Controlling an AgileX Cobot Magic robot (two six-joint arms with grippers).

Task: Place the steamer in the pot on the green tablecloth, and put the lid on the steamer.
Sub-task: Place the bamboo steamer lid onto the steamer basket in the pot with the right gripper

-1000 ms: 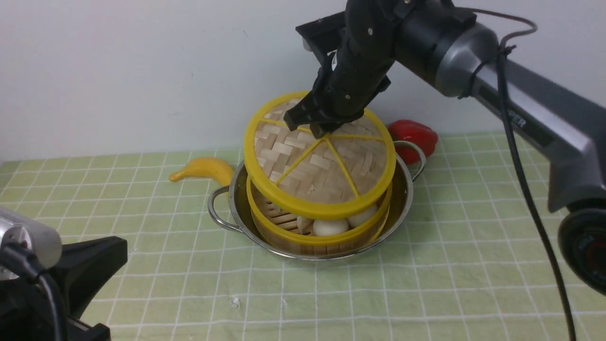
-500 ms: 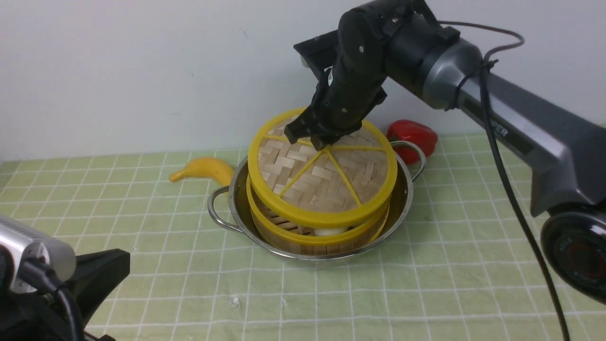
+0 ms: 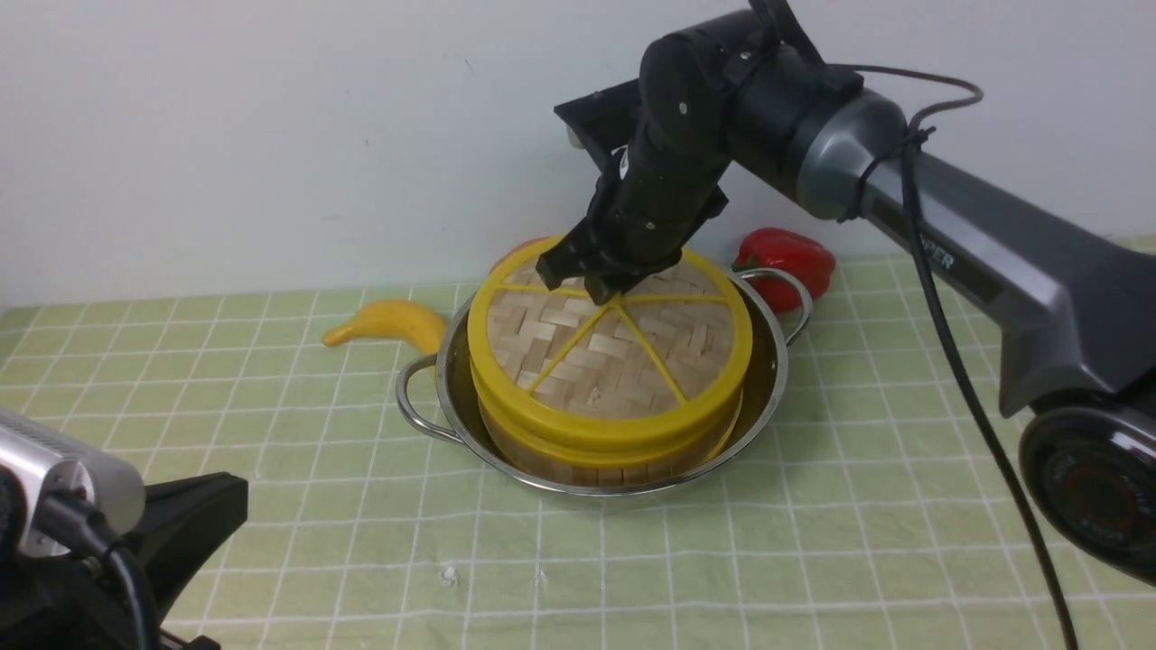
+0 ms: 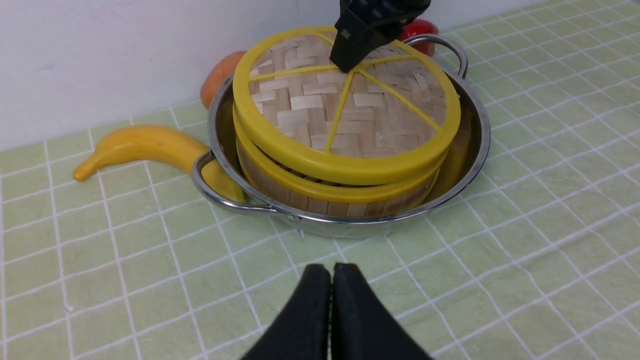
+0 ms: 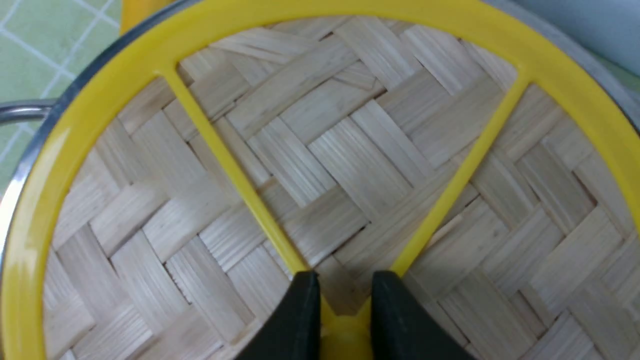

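We see the right gripper (image 3: pixel 582 282) clamped on the central hub of the lid (image 3: pixel 614 352), which lies on the steamer (image 3: pixel 587 471) seated inside the pot (image 3: pixel 778 361). The pot stands on the green tablecloth (image 3: pixel 813 542) covering the worktop. On the pot's near side, well apart from it, the left gripper (image 4: pixel 331 272) hovers clenched on nothing. A banana (image 3: pixel 388 323) lies just beside the pot's left handle; a red pepper (image 3: pixel 786 257) sits behind its right handle.
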